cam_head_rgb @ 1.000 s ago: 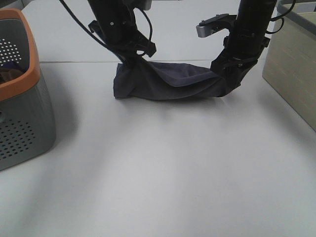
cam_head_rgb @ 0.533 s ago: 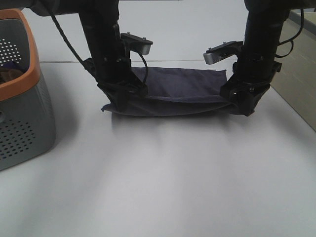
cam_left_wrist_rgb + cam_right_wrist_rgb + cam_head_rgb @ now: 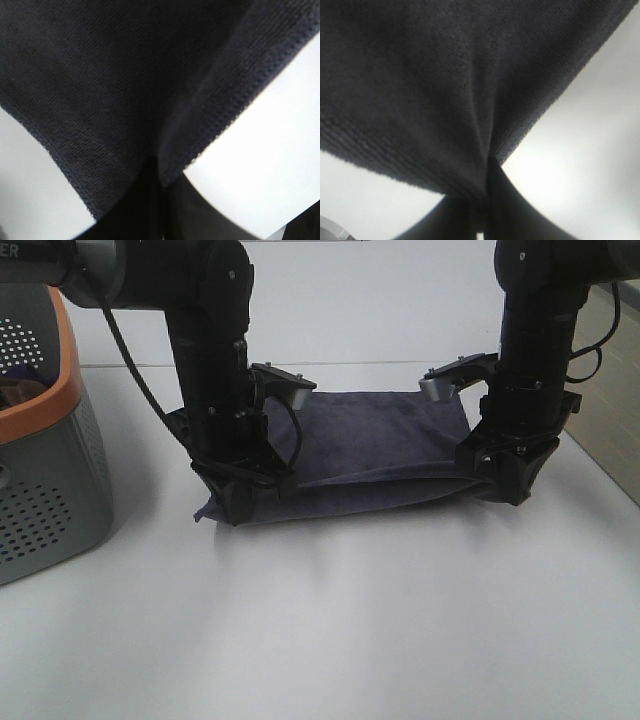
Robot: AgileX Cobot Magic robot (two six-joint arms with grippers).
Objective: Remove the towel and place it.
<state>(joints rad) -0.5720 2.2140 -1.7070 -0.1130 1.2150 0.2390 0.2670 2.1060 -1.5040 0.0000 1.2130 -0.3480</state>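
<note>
- Though both black arms stand in front of it, the dark charcoal-purple square microfibre towel (image 3: pixel 385 435) is plain to see: stretched low over the white tabletop (image 3: pixel 350 620), btwn the two arms, well apart from the basket.
- left gripper (image 3: pixel 240 508): tips at the towel's corner on the basket side, jaws pressed together & pinching the cloth; the arm's body covers that end of the towel.
- right gripper (image 3: pixel 510 488): tips at the opposite corner, jaws likewise clamped on the cloth; the fold there is hidden behind the fingers.
- Left wrist view: towel fills most of the pic, stitched edge sharp enough, dark fingers blurred where they meet the cloth.
- Right wrist view: same story, cloth gathers to a point at the closed tips, all soft focus.
- Whether the towel's mid part touches the table or hangs just above it: can't tell; a crease runs along it, near edge looks doubled.
- Grey perforated plastic basket with orange rim (image 3: pixel 45 490): cut off by the pic's left edge; contents too dim to make out.
- Beige box (image 3: pixel 612 390): only a sliver, partly behind the right arm, cut off at the right edge.
- Writing: white letters "ER" (image 3: pixel 10 250) on the left arm's upper link, rest cut off.
</note>
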